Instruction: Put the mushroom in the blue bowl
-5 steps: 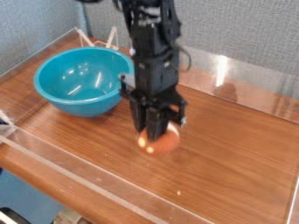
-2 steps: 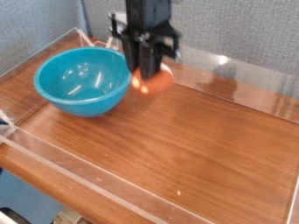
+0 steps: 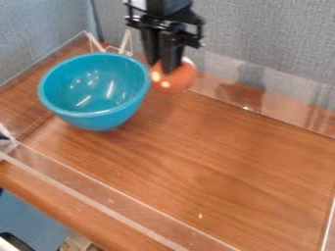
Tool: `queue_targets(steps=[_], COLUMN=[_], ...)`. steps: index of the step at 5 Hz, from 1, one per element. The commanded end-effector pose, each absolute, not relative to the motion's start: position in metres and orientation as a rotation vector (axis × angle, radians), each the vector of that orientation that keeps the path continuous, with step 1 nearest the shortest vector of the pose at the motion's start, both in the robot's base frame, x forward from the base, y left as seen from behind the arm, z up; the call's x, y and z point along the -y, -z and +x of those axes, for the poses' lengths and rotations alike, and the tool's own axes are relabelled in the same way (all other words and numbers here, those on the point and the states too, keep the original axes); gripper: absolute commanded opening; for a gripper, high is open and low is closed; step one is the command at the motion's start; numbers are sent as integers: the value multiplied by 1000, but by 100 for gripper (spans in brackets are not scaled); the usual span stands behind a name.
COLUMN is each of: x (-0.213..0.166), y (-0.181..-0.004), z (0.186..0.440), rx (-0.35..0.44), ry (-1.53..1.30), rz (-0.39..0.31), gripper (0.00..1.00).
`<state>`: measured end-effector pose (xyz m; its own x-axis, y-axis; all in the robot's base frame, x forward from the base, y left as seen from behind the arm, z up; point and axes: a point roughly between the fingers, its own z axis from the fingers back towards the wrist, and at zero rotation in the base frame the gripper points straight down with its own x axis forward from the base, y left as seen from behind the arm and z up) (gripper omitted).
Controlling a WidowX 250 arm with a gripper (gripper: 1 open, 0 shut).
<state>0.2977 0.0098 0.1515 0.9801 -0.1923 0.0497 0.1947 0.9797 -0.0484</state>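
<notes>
The black gripper [image 3: 167, 67] hangs pointing down above the table, to the right of the blue bowl [image 3: 92, 90], and is shut on the mushroom [image 3: 175, 75]. The mushroom's reddish-brown cap shows between and below the fingers, held well above the wood. The bowl is a large glossy teal-blue one standing upright at the left of the table, and I see nothing inside it. The mushroom hangs just beyond the bowl's right rim, not over its hollow.
The wooden table [image 3: 222, 147] is ringed by low clear plastic walls [image 3: 78, 186]. A grey fabric panel stands behind it. Thin white rods [image 3: 120, 43] lean at the back left corner behind the bowl.
The gripper has lifted the mushroom off the table and carried it up and away from the camera, toward the back beside the bowl's right rim.
</notes>
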Motion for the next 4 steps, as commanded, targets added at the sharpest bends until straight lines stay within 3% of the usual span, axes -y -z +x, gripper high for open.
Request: queue_targets(steps=[1, 4], x=[1, 9], y=[-163, -144], z=[308, 313], rx=[93, 53], ry=[232, 279], rz=[-44, -45], gripper=[0, 0])
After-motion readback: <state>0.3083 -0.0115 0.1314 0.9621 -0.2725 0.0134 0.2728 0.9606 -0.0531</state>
